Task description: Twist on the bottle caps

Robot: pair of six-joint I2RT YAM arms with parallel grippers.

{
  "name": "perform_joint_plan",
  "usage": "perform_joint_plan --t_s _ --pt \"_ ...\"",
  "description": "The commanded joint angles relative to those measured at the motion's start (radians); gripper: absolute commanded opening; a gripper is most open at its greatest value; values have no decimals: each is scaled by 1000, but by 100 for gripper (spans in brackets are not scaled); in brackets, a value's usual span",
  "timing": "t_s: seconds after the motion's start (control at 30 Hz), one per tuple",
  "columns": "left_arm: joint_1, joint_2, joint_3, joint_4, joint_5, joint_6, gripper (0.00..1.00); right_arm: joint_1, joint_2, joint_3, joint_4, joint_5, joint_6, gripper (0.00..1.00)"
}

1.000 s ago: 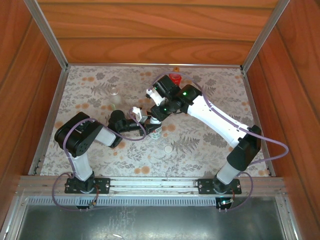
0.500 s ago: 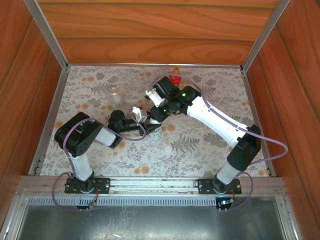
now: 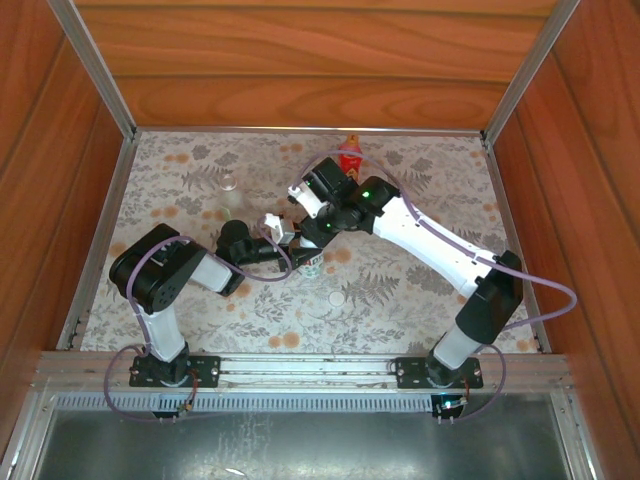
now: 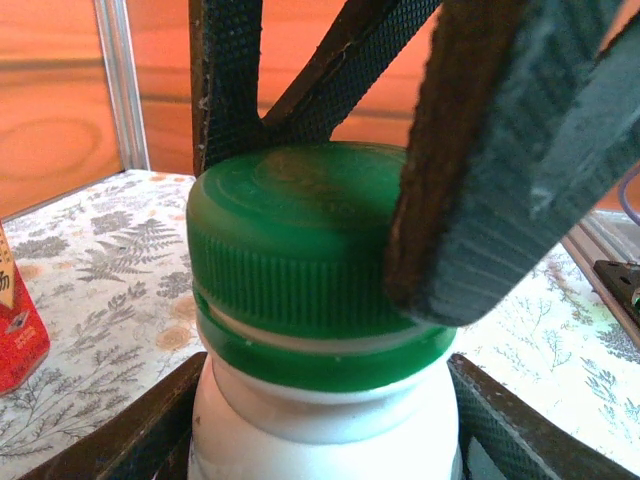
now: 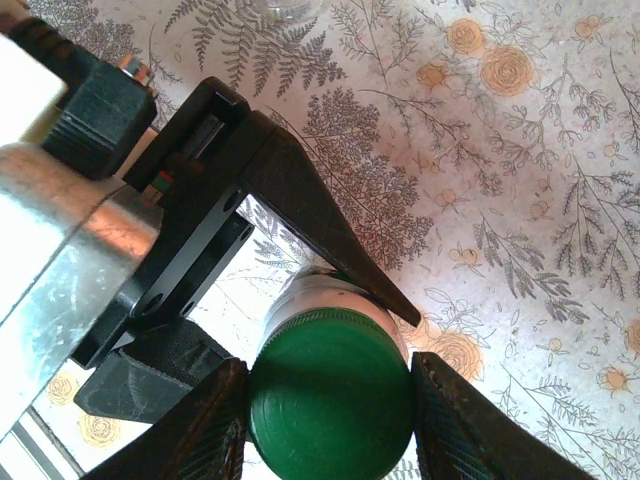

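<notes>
Finely ribbed green cap (image 4: 290, 255), smooth white bottle (image 4: 320, 425).

Green cap (image 4: 300, 255) sits on upright white btl (image 4: 322, 425).

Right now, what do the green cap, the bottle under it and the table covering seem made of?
The green cap: likely moulded plastic, slightly glossy, ribbed skirt. The white bottle: likely opaque plastic, smooth, soft sheen. The table covering: matte floral-printed sheet; cloth or paper, cannot tell.
</notes>
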Motion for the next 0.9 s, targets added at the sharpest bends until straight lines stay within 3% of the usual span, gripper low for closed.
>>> perform_joint_plan --t_s 0.0,0.73,0.87 --pt "0 18 11 10 11 1 58 19 -4 -43 -1 -6 1 45" --pt "2 21 15 10 10 -4 58 19 -130 -263 291 11 44 41" --pt "3 17 11 10 9 -5 58 18 -168 -299 360 -31 47 41"
